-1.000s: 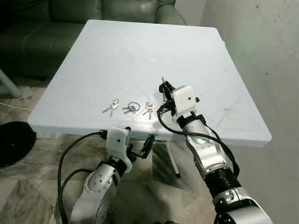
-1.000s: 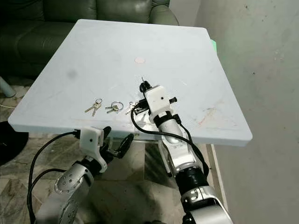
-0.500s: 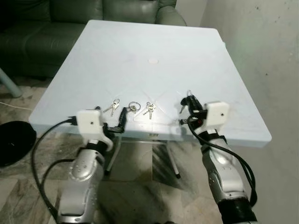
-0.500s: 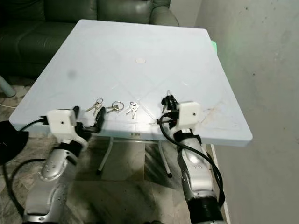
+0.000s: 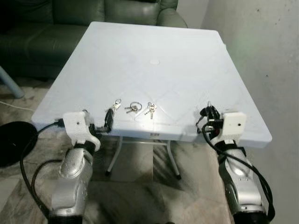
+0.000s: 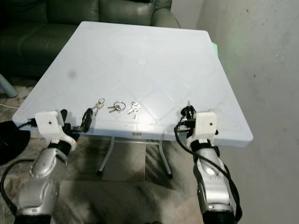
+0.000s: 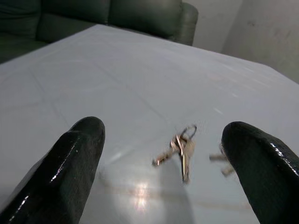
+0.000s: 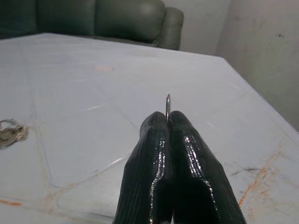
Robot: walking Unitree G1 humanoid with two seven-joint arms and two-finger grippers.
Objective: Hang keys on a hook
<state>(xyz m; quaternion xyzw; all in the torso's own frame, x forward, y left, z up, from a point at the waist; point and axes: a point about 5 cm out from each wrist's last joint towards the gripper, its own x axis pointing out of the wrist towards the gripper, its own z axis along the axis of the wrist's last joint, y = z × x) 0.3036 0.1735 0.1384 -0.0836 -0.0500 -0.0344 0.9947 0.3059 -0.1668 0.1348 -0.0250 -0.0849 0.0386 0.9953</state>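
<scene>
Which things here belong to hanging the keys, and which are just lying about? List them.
For the job:
- left key bunch, middle key bunch, right key bunch
- thin metal piece, pinched in the right gripper
- left gripper, open at the table's near edge

Lying about:
- table
- sofa
- black round thing on the floor

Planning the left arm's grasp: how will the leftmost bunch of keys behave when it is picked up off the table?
The leftmost bunch of keys is loose keys on a ring, so it will probably dangle and swing, not stay stiff. It lies flat on the smooth white table, so it may skid if nudged. The open left end effector likely pinches thin metal poorly.
</scene>
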